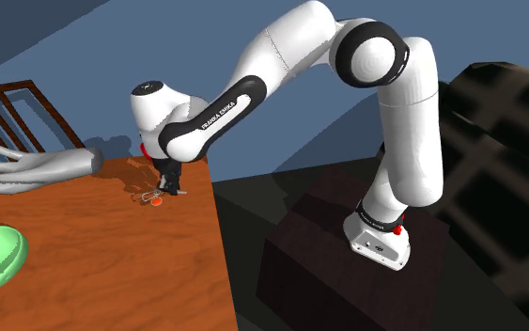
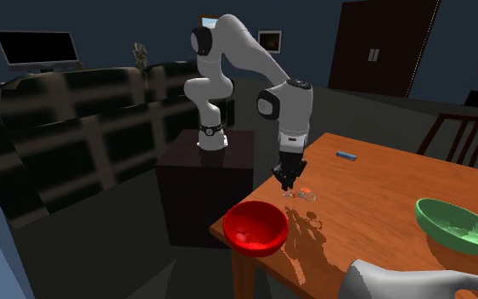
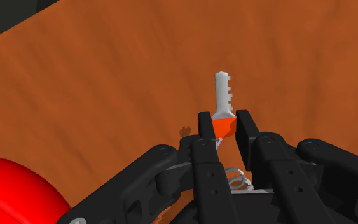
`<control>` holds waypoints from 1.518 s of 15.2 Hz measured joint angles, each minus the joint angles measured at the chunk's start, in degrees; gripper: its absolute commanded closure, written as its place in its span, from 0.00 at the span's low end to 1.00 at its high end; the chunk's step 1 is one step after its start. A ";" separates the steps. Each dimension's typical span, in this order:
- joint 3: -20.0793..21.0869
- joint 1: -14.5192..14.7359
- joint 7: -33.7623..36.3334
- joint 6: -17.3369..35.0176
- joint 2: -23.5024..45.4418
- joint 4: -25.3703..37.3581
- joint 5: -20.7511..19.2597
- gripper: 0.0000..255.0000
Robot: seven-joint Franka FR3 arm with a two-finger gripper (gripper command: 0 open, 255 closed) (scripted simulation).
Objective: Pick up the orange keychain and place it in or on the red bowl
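The orange keychain (image 3: 224, 125) is a silver key with an orange head and wire rings; my gripper (image 3: 222, 127) is shut on the orange head, the key blade sticking out past the fingertips. In the shoulder view the keychain (image 1: 156, 198) is just above the wooden table near its edge, held between the fingertips (image 1: 168, 184). From the second exterior view the gripper (image 2: 288, 182) holds the keychain low over the table, and the red bowl (image 2: 255, 227) sits at the table corner just in front of it. Part of the red bowl (image 3: 15, 194) shows beside the hand in the wrist view.
A green bowl (image 2: 458, 225) sits on the table toward the second exterior view's right. A small blue object (image 2: 345, 155) lies farther back. A large white-grey shape (image 1: 32, 169) rests on the table. A dark chair (image 2: 462, 140) stands behind, a sofa (image 2: 75, 127) beyond the stand.
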 measured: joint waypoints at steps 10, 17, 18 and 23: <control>1.00 -0.73 -1.09 -5.81 -4.35 1.63 1.75 1.00; 1.53 -1.00 -1.67 -10.24 -6.85 3.68 2.81 1.00; 1.62 -1.06 -1.75 -10.76 -7.30 3.78 2.98 1.00; 0.49 -3.04 -5.23 -13.02 -5.18 8.18 2.93 1.00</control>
